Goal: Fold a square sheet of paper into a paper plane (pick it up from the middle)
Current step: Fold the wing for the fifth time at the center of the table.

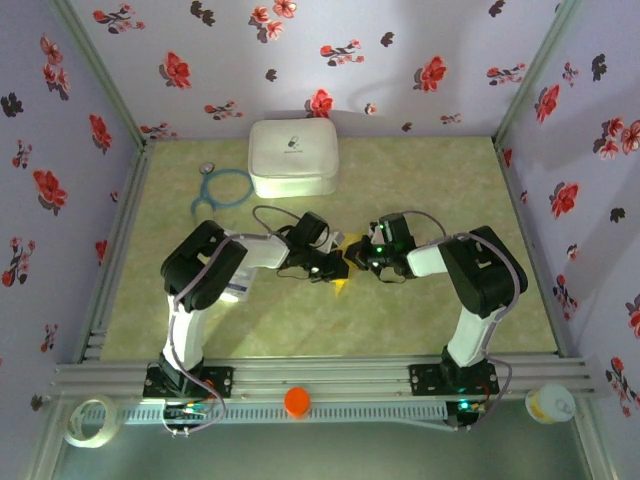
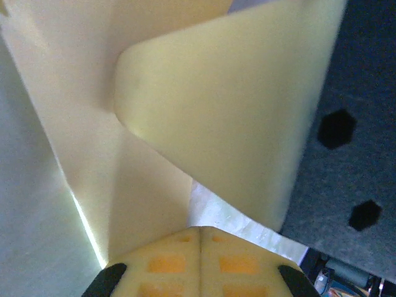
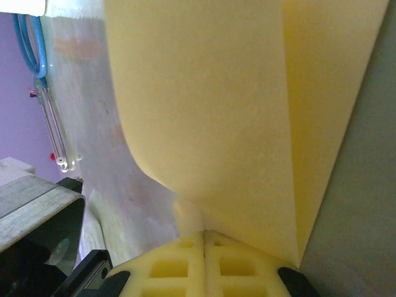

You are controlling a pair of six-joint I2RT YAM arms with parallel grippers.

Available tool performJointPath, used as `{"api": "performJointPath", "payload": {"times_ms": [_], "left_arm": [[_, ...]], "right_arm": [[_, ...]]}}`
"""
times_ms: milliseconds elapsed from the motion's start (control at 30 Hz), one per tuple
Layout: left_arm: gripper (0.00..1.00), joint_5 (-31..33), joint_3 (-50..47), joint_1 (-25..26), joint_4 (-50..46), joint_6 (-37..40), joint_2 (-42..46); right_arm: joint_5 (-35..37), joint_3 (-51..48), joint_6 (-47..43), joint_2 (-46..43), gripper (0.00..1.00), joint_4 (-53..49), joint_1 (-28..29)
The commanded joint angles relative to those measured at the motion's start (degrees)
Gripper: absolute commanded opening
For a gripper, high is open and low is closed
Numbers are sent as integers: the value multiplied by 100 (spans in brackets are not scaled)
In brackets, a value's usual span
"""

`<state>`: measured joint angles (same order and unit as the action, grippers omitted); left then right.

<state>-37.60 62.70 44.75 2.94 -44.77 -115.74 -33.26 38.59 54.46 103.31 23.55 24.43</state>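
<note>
1. Thin, matt, smooth yellow paper: the square sheet of paper (image 2: 216,124).
2. Matt yellow, grid-moulded finger pads (image 3: 154,257).
3. Smooth, faintly glossy white case (image 1: 292,157).
4. Brushed-metal front rail (image 1: 330,375).

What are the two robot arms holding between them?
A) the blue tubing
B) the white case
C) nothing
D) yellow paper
D: the left fingers and right fingers are each pinched shut on the yellow paper, while the white case sits apart at the back.
</note>
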Motion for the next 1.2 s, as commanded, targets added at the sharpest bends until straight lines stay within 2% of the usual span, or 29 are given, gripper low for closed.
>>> {"api": "performJointPath", "payload": {"times_ms": [0,600,867,1000,1167], "left_arm": [[1,217,-250,128,-780,400,75],[2,416,-851,287,-1557,909,931],[0,936,-787,280,-1090,619,1730],[0,687,-530,170,-471,327,1489],[0,353,14,166,-345,233,812]], "right_arm": [[609,-195,-118,301,4,-650,-19],[647,-198,-126,256,4,-720,-35],[631,-200,-111,216,4,-720,-35],[630,-197,-106,211,4,-739,-37],[627,-186,-94,216,4,-731,-29]]}}
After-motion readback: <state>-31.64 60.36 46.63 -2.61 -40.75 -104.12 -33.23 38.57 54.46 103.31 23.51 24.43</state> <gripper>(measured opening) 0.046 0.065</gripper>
